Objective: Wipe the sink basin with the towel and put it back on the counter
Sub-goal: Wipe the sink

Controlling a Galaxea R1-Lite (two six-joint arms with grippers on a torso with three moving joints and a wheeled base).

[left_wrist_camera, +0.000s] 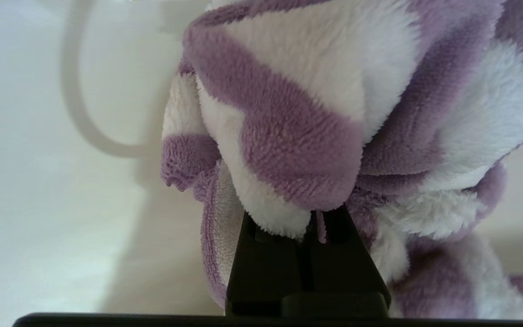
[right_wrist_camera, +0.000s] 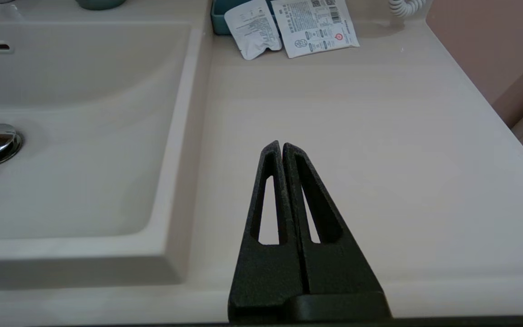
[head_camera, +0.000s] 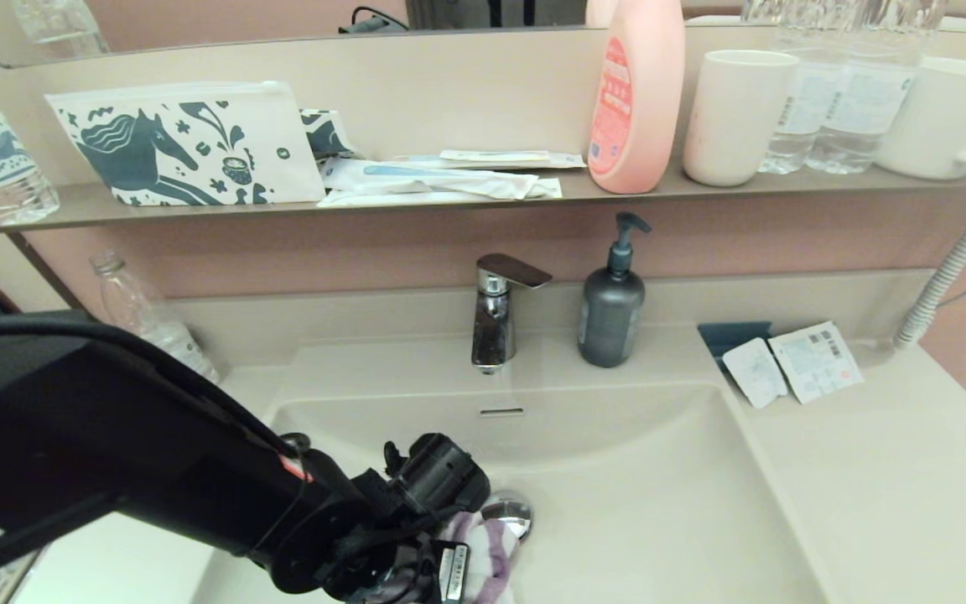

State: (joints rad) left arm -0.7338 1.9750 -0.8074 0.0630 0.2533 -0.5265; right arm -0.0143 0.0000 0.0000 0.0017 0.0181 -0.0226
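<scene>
Down in the sink basin (head_camera: 659,470), the left gripper (left_wrist_camera: 309,222) has its fingers pinched together on the towel (left_wrist_camera: 316,118), a small fluffy terry cloth with wide purple and white stripes, bunched into thick folds. In the head view the towel (head_camera: 491,545) hangs from the gripper near the basin's front, just beside the shiny chrome drain plug (head_camera: 510,510) and partly in front of it. The basin is beige, rectangular with rounded corners, with one slim overflow slot (head_camera: 501,412) in its back wall below the single chrome tap (head_camera: 495,312).

The right gripper (right_wrist_camera: 282,146) hovers over the bare beige tabletop (right_wrist_camera: 379,136) to the right of the basin, its two fingers pressed flat together and holding nothing.

At the back of the tabletop stand one dark pump bottle (head_camera: 612,306), two white sachets (head_camera: 793,365) leaning on a small blue tray (head_camera: 730,333), and one clear empty bottle (head_camera: 148,315) at the left. The shelf (head_camera: 449,205) above carries one white pouch printed with a dark-blue horse (head_camera: 185,144), some flat wrapped packets (head_camera: 441,180), one pink bottle (head_camera: 636,96), one white tumbler (head_camera: 734,117), one white mug (head_camera: 944,117) and clear water bottles (head_camera: 843,101).
</scene>
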